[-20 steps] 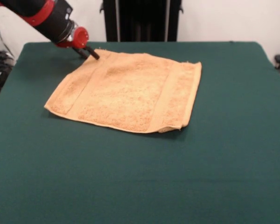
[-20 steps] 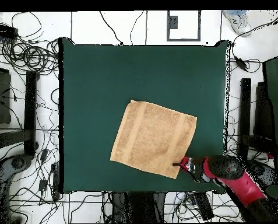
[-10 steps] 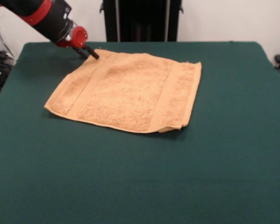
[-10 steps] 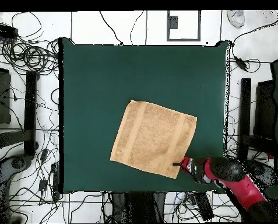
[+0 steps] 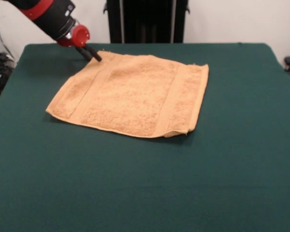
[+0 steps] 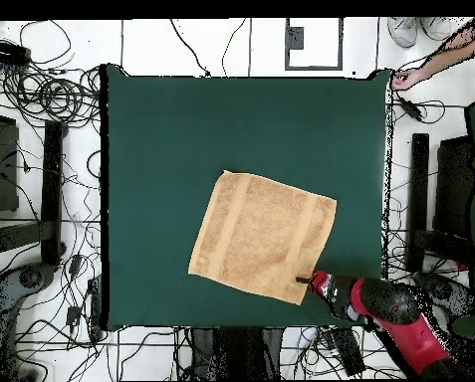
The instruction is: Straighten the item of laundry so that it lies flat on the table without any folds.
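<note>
step: last smoothing, nearly done | towel [image 5: 133, 92] lies spread mid worktop [image 5: 145, 183], small curl at one near corner | end effector [image 5: 93, 54] at far corner, cannot tell its grip | next: flatten the curl

- You have bare dark green felt table [image 5: 145, 193] all round the flat orange-tan terry towel [image 5: 130, 92].
- The red-and-black arm's gripper [image 5: 93, 54] crowds its far-left corner.
- A person's hand [image 6: 408, 78] reaches one table corner.
</note>
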Available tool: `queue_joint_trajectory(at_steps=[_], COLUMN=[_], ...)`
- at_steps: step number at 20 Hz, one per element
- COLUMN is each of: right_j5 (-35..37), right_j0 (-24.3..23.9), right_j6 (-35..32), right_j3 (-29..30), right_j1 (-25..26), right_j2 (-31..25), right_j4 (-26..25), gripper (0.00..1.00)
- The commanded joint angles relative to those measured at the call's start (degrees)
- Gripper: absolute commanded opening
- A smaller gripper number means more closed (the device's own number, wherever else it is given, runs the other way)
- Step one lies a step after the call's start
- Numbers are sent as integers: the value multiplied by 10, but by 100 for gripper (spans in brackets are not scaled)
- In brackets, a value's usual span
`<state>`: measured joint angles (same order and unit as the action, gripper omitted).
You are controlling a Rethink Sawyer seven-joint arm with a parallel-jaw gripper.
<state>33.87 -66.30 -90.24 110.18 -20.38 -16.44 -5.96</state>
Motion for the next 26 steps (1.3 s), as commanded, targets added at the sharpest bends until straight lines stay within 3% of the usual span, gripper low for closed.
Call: queue_joint_trajectory(at_steps=[1,17,21,26], right_j5=[-159,-228,-276,-287], right_j0=[36,12,-4,7], right_j6=[-94,-121,-139,-135], right_j3=[69,118,140,143], right_j1=[118,137,154,146], right_j2=[-64,-81,-94,-92], right_j4=[10,50,57,52], gripper=[100,100,100,100])
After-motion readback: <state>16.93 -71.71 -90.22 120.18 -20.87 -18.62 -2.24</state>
